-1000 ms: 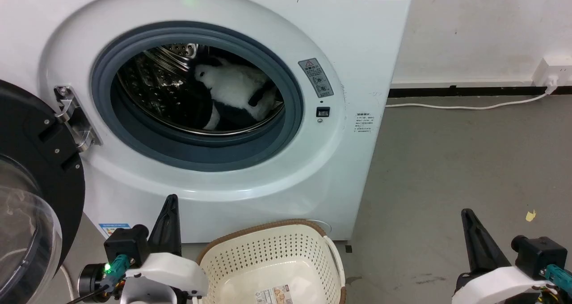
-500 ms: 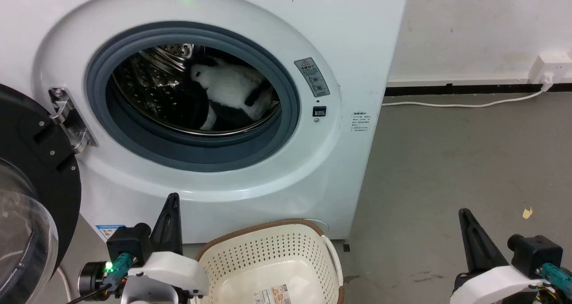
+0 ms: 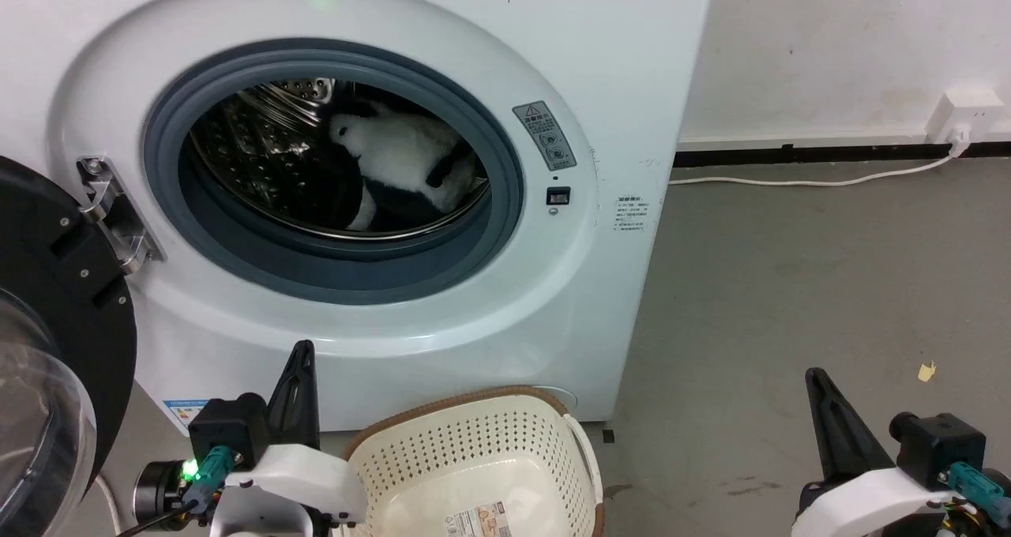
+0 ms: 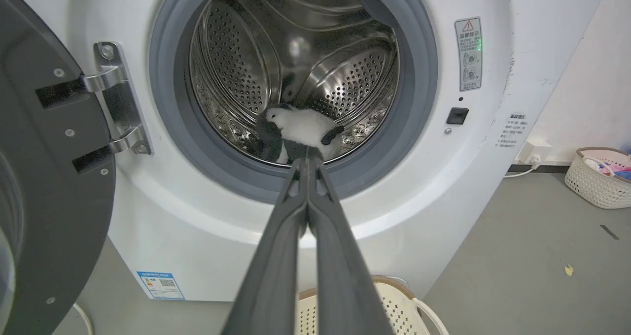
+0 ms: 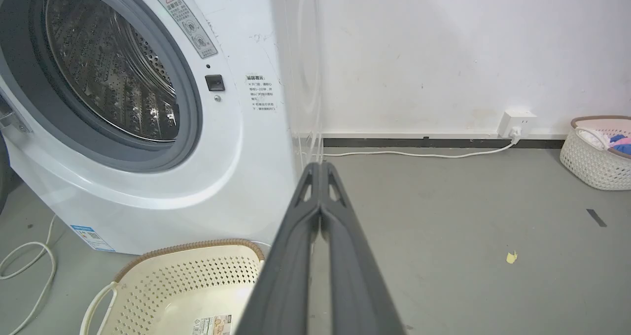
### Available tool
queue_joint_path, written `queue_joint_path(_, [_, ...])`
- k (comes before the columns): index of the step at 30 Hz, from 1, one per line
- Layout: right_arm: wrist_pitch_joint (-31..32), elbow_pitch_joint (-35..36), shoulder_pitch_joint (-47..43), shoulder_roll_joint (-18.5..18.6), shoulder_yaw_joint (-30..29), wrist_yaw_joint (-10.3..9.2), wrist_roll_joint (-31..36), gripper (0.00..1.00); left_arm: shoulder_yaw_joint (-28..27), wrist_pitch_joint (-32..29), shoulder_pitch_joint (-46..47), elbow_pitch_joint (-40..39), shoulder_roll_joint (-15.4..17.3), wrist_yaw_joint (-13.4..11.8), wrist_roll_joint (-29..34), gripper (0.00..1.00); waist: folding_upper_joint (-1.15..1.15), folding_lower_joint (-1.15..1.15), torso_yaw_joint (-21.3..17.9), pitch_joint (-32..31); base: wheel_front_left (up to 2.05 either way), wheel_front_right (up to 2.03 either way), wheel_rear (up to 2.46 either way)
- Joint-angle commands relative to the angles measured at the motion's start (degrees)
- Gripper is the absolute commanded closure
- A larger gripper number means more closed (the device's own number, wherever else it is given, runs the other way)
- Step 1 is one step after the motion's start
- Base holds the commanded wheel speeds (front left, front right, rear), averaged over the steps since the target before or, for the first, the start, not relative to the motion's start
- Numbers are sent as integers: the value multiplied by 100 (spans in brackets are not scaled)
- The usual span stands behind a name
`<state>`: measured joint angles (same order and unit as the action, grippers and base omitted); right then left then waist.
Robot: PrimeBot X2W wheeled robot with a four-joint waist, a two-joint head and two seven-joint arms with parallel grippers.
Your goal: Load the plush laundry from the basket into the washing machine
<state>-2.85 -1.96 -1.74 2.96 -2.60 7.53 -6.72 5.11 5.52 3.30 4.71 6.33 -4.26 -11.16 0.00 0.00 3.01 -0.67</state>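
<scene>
The plush laundry [image 3: 403,158], a black-and-white penguin toy, lies inside the steel drum of the washing machine [image 3: 379,324]; the left wrist view shows the plush laundry [image 4: 305,127] low in the drum. The machine's black-rimmed glass door [image 3: 55,324] hangs open at the left. The basket [image 3: 458,399] stands on the floor before the machine, its bare bottom showing a sticker. My left gripper [image 3: 301,347] is shut on nothing, just left of the basket. My right gripper [image 3: 813,375] is shut on nothing, over the floor to the right.
A white cable [image 3: 806,180] runs along the floor to a wall socket [image 3: 952,114]. Another basket [image 5: 596,150] with clothes sits by the wall far right. A yellow scrap [image 3: 926,371] lies on the grey floor. Loose cable [image 5: 24,266] lies beside the machine.
The whole head picture has drifted a little leftward, so the camera moved. Both grippers stay shut in place, and the toy lies as before in the drum.
</scene>
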Motion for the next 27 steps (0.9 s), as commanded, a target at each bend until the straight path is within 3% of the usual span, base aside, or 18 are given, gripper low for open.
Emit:
queue_joint_path(1, [20,38,66,-4,21,-2,65,100,-23,-30,-120,-50,-19,51,68,100,0,0,-6,2,0,0,0])
queue_joint_path(27, [116,96,105,-5,108,-3,285,100,-200,-219,-196,-202,-138,187,448,100,0,0,-113,25,0,0,0])
